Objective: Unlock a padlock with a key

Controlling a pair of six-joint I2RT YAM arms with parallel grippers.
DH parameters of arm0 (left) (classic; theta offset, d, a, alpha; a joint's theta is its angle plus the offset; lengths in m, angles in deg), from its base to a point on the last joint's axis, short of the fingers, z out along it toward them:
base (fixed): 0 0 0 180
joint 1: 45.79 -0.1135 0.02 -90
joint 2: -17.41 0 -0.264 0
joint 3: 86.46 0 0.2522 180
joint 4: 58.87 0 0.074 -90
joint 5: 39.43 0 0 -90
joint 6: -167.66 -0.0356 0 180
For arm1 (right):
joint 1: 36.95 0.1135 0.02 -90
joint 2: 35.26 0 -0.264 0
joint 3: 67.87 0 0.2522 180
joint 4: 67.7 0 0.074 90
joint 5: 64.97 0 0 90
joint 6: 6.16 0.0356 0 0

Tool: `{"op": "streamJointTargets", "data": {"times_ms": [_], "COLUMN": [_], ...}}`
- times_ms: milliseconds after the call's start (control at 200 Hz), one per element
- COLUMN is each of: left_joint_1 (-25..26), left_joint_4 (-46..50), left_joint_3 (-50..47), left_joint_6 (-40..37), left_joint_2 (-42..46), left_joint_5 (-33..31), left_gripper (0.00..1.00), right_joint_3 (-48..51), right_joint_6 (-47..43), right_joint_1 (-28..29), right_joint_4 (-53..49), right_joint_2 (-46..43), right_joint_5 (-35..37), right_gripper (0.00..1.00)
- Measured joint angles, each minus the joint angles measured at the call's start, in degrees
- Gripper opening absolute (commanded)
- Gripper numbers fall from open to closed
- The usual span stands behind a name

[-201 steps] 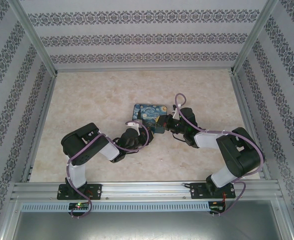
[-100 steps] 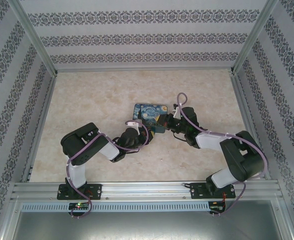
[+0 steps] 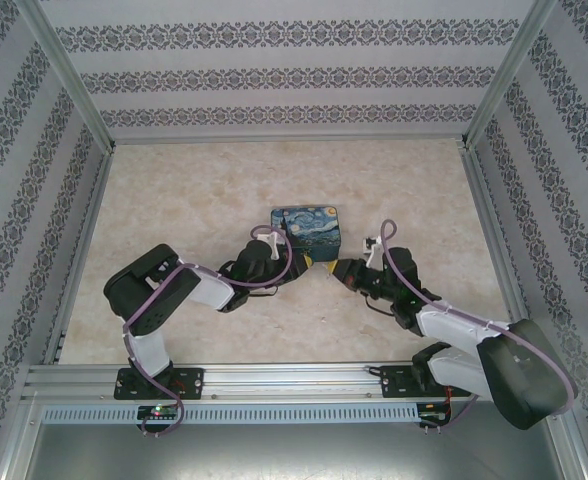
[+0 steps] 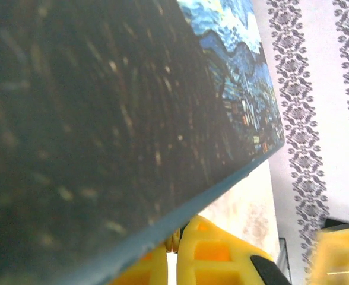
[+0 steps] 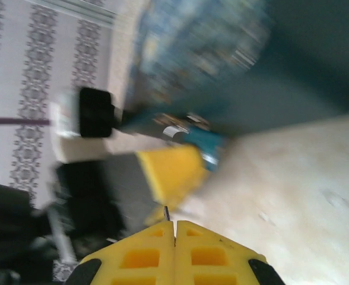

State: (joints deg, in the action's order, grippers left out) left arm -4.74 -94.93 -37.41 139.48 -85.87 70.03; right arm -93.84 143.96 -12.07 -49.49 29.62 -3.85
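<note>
Currently padlock [image 5: 212, 151] is clamped by left gripper [image 4: 174, 240], key [image 5: 166, 212] pinched by right gripper [image 5: 175, 228]. If keyway is missed, key could be twisted loose.

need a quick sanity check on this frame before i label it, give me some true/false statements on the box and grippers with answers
1. The night-sky box lies near the middle of the table, ahead of both arms. True.
2. The right gripper stands wide open. False: its yellow fingers are pressed together, with a thin dark tip, likely the key, poking out between them.
3. The box is printed in red and green. False: it is blue and yellow.
4. The left gripper sits close against the box's edge. True.
5. The walls are plain white. False: they carry dark patterned stripes.
</note>
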Motion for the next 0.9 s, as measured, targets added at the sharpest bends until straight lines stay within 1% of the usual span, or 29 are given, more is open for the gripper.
{"op": "streamJointTargets", "data": {"times_ms": [110,230,370,600,899], "left_joint_1": [-0.57,-0.70,-0.74,-1.20,-1.42], "left_joint_4": [0.57,0.57,0.52,-1.18,-2.67], "left_joint_3": [0.22,0.26,0.28,0.26,0.26], "left_joint_6": [0.28,0.96,1.77,3.87,4.94], "left_joint_2": [0.76,0.98,1.03,1.03,1.03], "left_joint_5": [2.95,5.42,7.52,9.22,9.99], "left_gripper": [0.00,0.00,0.00,0.00,0.00], "right_joint_3": [2.21,2.38,2.38,2.34,0.15], "right_joint_6": [0.13,0.13,0.17,1.73,2.78], "right_joint_1": [0.02,0.28,1.22,2.16,2.78], "right_joint_4": [-0.52,-0.04,1.36,3.39,4.96], "right_joint_2": [-0.90,-1.09,0.44,4.68,7.61], "right_joint_5": [0.09,0.55,1.42,3.85,5.75], "right_gripper": [0.00,0.00,0.00,0.00,0.00]}}
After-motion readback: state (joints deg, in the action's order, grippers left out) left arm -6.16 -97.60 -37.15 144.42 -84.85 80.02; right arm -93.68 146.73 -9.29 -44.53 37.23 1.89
